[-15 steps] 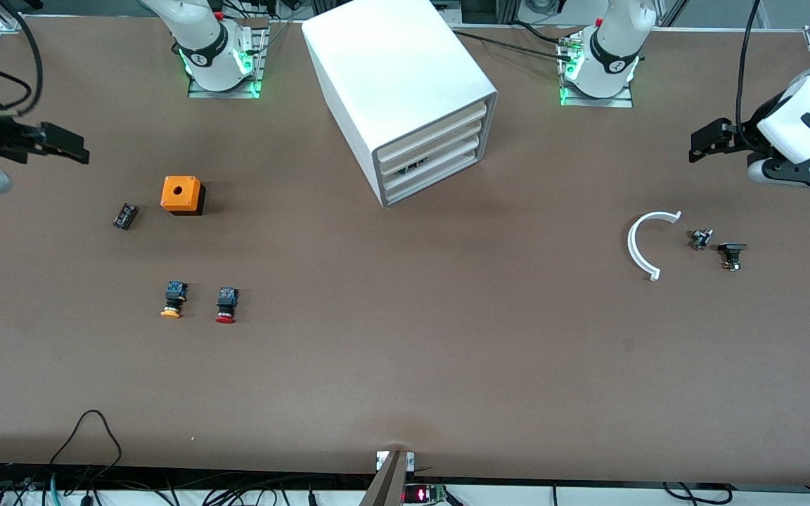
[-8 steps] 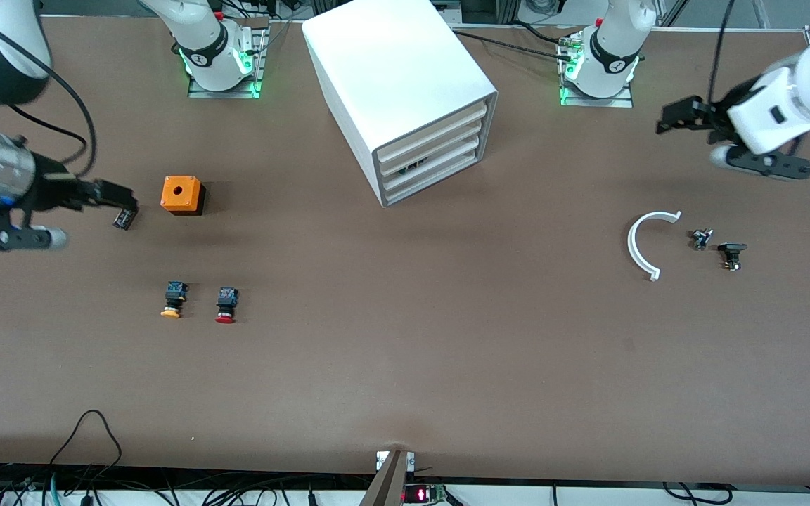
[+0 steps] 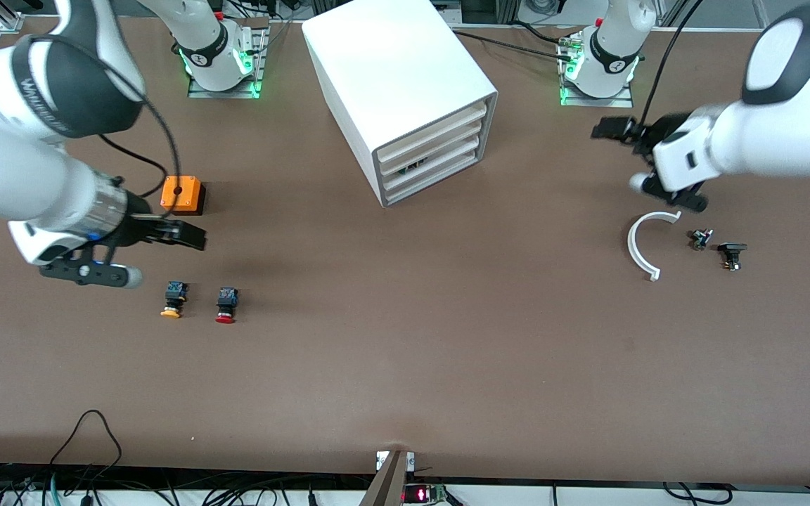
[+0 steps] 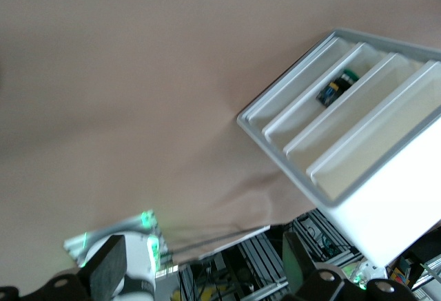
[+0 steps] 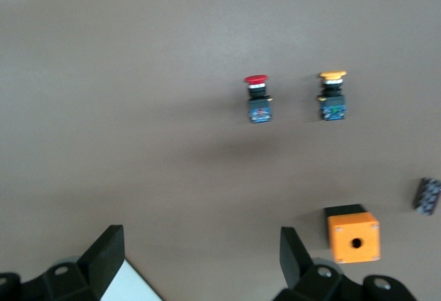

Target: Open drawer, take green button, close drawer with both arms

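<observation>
both grippers moved inward (fingers apart): left gripper (image 3: 605,130), right gripper (image 3: 190,235).

White cabinet (image 3: 405,91) on a brown table (image 3: 405,351). Orange box (image 3: 181,195); 1 red-capped button (image 3: 226,305), 1 yellow-capped (image 3: 174,299), 1 green-capped (image 4: 335,87).

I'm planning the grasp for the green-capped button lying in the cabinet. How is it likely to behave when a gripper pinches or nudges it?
The button looks small and probably light, so a nudge may slide it along its drawer. It lies on its side with a round green cap, so it could roll a little. Its black body and blue block look rigid, likely a firm pinch point.
</observation>
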Robot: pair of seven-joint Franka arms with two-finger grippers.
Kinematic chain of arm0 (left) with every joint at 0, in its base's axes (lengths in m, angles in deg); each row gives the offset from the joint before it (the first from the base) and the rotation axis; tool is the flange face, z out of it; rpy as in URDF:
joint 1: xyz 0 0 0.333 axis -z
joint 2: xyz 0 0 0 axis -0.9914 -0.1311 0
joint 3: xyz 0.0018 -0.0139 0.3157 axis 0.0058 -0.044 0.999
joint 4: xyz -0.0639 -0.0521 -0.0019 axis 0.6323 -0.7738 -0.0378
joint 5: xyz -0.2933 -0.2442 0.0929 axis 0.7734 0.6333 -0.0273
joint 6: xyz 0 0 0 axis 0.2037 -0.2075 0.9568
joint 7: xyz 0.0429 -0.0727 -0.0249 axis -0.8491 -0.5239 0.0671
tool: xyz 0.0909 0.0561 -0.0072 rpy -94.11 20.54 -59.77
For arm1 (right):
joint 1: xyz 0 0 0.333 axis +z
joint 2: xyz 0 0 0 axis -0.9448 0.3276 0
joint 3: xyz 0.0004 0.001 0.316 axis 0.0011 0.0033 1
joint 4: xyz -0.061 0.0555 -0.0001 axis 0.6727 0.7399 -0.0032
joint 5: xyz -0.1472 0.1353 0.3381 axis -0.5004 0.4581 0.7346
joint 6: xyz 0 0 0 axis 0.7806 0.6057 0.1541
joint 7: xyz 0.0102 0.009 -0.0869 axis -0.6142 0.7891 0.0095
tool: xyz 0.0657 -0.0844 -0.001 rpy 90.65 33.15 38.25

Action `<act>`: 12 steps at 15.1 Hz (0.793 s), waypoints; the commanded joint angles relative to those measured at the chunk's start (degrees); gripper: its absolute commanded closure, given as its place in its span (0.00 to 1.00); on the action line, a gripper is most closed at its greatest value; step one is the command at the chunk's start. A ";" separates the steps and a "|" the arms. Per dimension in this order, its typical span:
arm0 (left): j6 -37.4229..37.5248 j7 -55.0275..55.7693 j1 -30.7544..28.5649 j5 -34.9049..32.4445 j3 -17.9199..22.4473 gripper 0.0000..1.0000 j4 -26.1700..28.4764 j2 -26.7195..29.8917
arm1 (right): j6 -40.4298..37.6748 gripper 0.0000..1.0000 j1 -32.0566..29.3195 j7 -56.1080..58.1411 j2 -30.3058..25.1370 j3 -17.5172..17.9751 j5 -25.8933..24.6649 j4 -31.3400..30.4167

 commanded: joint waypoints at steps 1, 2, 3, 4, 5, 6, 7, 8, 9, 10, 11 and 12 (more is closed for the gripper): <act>-3.58 -1.77 0.34 5.94 -2.09 0.00 -1.37 -3.88 | 0.22 0.00 2.04 -10.99 3.96 -0.01 1.65 5.43; -4.72 -2.12 0.43 8.41 -2.09 0.00 -1.19 -4.84 | 0.58 0.00 3.00 -15.21 4.84 0.25 3.32 6.92; -6.13 -4.03 0.60 10.00 -2.44 0.00 -1.19 -5.98 | 0.41 0.00 3.45 -17.95 5.81 0.25 4.03 8.77; -8.23 -7.01 0.61 11.58 -3.48 0.00 -1.10 -7.39 | 0.24 0.00 4.15 -20.50 6.60 0.25 4.12 10.09; -9.99 -9.39 0.61 13.34 -3.76 0.00 -0.75 -8.71 | 0.67 0.00 4.94 -22.79 6.87 0.25 4.12 10.36; -12.18 -11.59 0.69 15.27 -3.93 0.00 0.03 -9.94 | 1.11 0.00 6.17 -25.86 7.39 0.25 4.12 10.80; -14.73 -13.53 1.22 16.94 -4.28 0.00 1.17 -10.82 | 2.16 0.00 7.83 -29.20 7.92 0.25 4.04 11.24; -17.97 -16.07 1.66 17.74 -5.59 0.00 2.58 -11.52 | 2.43 0.00 9.07 -31.84 8.62 0.17 3.86 11.86; -21.49 -18.88 1.66 18.45 -6.65 0.00 4.16 -12.40 | 2.43 0.00 10.12 -33.87 9.32 0.17 3.86 12.73; -24.13 -23.26 1.66 19.93 -8.05 0.01 5.13 -13.98 | 2.52 0.00 11.00 -35.98 9.85 0.08 3.77 13.44; -26.07 -28.09 1.66 22.91 -9.11 0.01 6.27 -15.56 | 3.04 0.00 11.71 -38.00 10.29 0.17 3.77 13.97; -28.01 -31.88 1.75 25.81 -9.38 0.00 7.94 -16.53 | 3.74 0.00 12.32 -39.67 10.47 0.17 3.86 14.06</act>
